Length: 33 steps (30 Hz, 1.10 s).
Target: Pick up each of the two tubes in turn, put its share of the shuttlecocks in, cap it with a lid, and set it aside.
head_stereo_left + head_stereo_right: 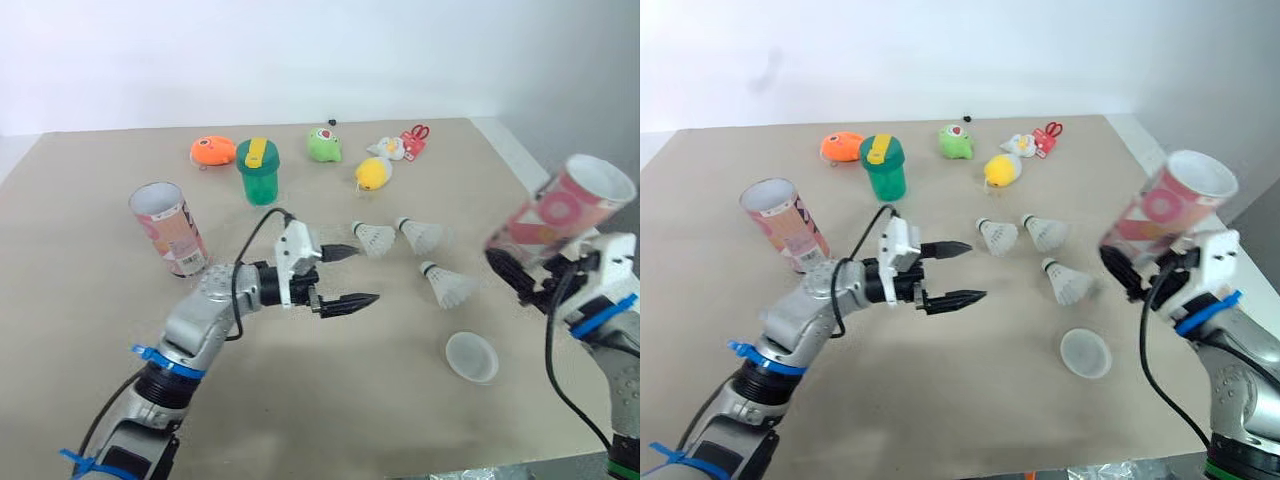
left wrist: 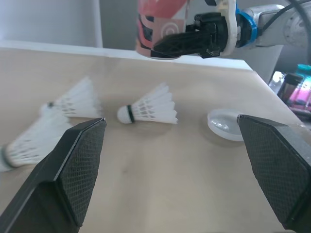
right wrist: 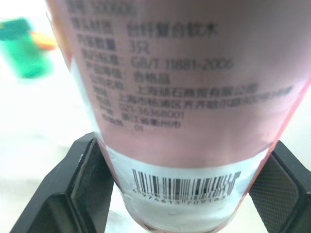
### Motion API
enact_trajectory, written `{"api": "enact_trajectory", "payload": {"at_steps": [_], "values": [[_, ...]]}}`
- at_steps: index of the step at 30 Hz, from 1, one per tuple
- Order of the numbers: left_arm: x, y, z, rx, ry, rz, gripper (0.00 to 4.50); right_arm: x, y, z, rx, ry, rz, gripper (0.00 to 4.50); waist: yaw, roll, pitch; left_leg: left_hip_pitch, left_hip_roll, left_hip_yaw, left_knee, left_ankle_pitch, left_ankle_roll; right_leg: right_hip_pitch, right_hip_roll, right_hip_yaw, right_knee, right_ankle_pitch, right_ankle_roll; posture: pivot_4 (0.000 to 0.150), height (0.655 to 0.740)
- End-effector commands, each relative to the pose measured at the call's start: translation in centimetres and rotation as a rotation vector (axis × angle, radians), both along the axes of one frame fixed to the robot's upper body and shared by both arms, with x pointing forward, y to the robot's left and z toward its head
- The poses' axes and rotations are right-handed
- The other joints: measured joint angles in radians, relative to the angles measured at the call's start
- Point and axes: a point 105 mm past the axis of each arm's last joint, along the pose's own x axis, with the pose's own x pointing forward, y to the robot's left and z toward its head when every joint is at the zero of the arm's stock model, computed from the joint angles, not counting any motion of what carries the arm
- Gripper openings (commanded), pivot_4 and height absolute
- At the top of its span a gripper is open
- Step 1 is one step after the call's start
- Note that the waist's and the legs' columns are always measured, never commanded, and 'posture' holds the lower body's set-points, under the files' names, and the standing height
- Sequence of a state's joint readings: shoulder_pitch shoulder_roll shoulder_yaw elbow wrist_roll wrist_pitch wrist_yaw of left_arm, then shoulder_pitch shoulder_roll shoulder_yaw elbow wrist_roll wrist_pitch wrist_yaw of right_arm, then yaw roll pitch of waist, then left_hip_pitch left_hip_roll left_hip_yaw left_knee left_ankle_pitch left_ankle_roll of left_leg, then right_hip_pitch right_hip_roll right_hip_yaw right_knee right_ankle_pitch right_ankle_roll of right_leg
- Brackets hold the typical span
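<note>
1. Spare tube (image 1: pixel 170 228): we see it standing upright, far left of the lid (image 1: pixel 471 357).
2. Left gripper (image 1: pixel 365 274): jaws wide apart and empty, left of the lid.
3. Shuttlecocks (image 1: pixel 418 235): we count three lying just beyond the lid.
4. Right gripper (image 3: pixel 181 191): jaws clamped on the tilted tube (image 1: pixel 562 212), raised right of the lid.

1. The tube (image 3: pixel 184 97) carries the printed line "GB/T 11881-2006".
2. The line above it reads "3只".
3. The line below it reads "合格品".
4. The lowest line reads "01".
5. A barcode (image 3: pixel 187 183) sits on the tube's white band, digits mostly readable.
6. Remaining Chinese lines are partly legible.
</note>
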<state>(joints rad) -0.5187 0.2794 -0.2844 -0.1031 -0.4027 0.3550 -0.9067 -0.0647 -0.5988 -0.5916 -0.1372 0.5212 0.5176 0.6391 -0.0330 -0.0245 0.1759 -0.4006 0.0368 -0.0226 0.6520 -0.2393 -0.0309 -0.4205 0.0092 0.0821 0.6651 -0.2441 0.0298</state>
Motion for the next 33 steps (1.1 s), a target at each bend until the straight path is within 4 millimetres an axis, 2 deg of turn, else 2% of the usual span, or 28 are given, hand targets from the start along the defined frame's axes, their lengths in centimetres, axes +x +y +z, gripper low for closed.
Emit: {"api": "enact_trajectory", "payload": {"at_steps": [1, 3, 10, 17, 18, 19, 24, 33], "values": [[0.0, -1.5, 1.3, -0.043, -0.077, -0.020, 4.50, -0.2, -3.4, -0.9, 0.000, -0.004, -0.167, 3.93, -0.002, 0.002, 0.000, 0.001, 0.000, 0.001, 0.000, 0.001, 0.001, 0.000, 0.000, 0.001, 0.000, 0.001, 0.001, 0.150, 0.7400], [0.1, -2.1, 1.2, -0.056, -0.080, -0.020, 4.50, -0.2, -4.0, -2.4, 0.009, 0.030, -0.209, 3.93, -0.002, 0.003, -0.001, 0.001, -0.002, 0.002, 0.000, 0.002, 0.003, 0.001, 0.000, 0.003, 0.000, 0.002, 0.003, 0.150, 0.7400], [-0.1, -2.5, 0.8, -0.056, -0.085, -0.016, 4.50, 0.3, -5.2, -5.2, 0.006, 0.073, -0.297, 3.93, -0.013, 0.005, -0.001, 0.002, -0.007, 0.005, 0.001, 0.004, 0.006, 0.002, 0.000, 0.016, 0.000, 0.005, 0.008, 0.150, 0.7400], [-0.8, -2.5, 0.2, -0.047, -0.069, -0.017, 4.50, 0.0, -4.7, -7.2, 0.014, 0.130, -0.298, 3.93, -0.013, 0.005, -0.001, 0.003, -0.010, 0.008, 0.003, 0.004, 0.007, 0.005, 0.001, 0.026, -0.001, 0.006, 0.014, 0.150, 0.7400], [-0.8, -2.5, 0.2, -0.046, -0.069, -0.017, 4.50, -0.2, -4.6, -7.4, 0.016, 0.138, -0.296, 3.93, -0.013, 0.005, -0.001, 0.004, -0.010, 0.009, 0.003, 0.004, 0.007, 0.005, 0.001, 0.026, -0.001, 0.006, 0.014, 0.150, 0.7400], [-0.8, -2.5, 0.2, -0.046, -0.068, -0.016, 4.50, -0.3, -4.6, -7.6, 0.017, 0.146, -0.294, 4.22, -0.013, 0.005, -0.001, 0.004, -0.010, 0.009, 0.003, 0.004, 0.007, 0.005, 0.001, 0.027, -0.001, 0.006, 0.014, 0.150, 0.7400], [-0.8, -2.3, 0.0, -0.040, -0.063, -0.011, 4.50, -1.2, -4.4, -7.8, 0.034, 0.149, -0.295, 4.22, -0.013, 0.004, -0.001, 0.009, -0.010, 0.008, 0.002, 0.004, 0.007, 0.011, 0.001, 0.027, -0.003, 0.004, 0.014, 0.150, 0.7400], [-0.7, -2.3, -0.1, -0.028, -0.057, -0.023, 4.50, -3.2, -4.3, -8.6, 0.027, 0.209, -0.299, 4.22, -0.013, 0.004, -0.001, 0.009, -0.011, 0.007, 0.002, 0.004, 0.007, 0.012, 0.002, 0.028, -0.003, 0.004, 0.015, 0.150, 0.7400]]}}
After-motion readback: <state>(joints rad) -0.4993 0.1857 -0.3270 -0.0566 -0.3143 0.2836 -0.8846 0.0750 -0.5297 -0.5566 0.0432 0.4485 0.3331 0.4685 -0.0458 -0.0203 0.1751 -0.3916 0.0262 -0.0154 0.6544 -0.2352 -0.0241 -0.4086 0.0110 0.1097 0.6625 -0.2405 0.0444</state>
